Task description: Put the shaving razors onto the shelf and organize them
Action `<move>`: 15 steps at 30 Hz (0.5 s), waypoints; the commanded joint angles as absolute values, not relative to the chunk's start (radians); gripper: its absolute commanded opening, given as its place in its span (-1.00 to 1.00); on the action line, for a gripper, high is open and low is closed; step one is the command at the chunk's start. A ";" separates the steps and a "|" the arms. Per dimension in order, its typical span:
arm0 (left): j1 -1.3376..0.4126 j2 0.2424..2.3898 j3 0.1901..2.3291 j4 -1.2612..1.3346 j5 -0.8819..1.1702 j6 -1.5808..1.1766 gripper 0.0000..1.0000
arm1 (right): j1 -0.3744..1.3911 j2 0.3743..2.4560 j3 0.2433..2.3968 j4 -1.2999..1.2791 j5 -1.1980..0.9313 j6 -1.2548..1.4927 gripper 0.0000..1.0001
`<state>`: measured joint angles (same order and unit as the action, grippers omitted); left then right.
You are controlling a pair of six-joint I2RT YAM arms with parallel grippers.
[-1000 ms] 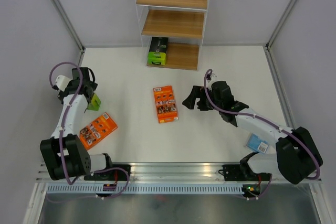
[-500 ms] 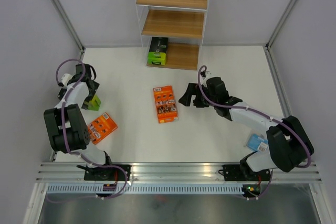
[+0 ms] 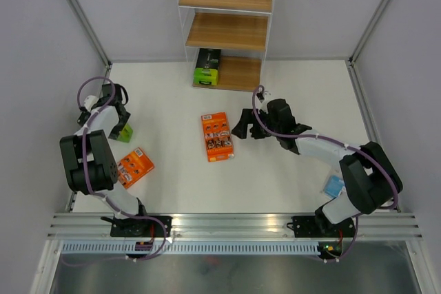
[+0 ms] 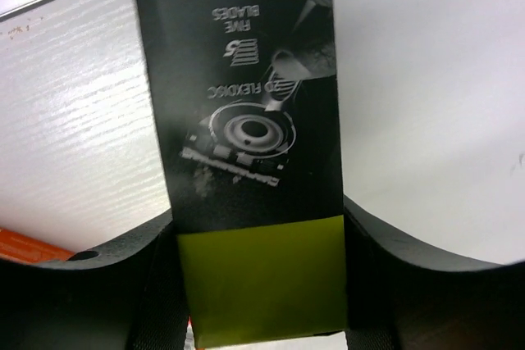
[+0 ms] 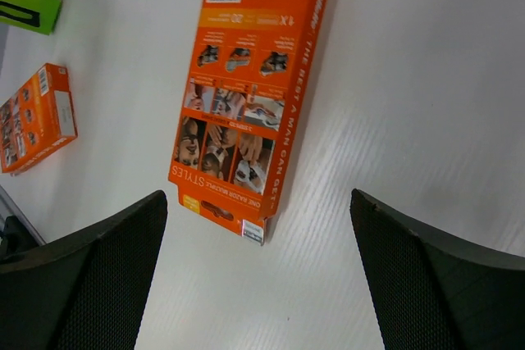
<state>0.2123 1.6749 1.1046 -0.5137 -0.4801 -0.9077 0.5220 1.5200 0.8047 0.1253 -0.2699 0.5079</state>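
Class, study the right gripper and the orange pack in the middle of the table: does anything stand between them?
Nothing visible does. The right gripper hangs open just beside the orange pack, with only bare table between them. The right wrist view shows the same: the pack lies unobstructed ahead of the open jaws.

I see a white table (image 3: 289,184); grey wall panels (image 3: 41,67) enclose it, an aluminium rail (image 3: 234,222) lines its near edge.
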 commanded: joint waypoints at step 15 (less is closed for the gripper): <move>-0.300 1.299 1.042 -0.502 -0.393 -1.140 0.14 | 0.831 1.344 0.838 0.362 -0.157 0.132 0.96</move>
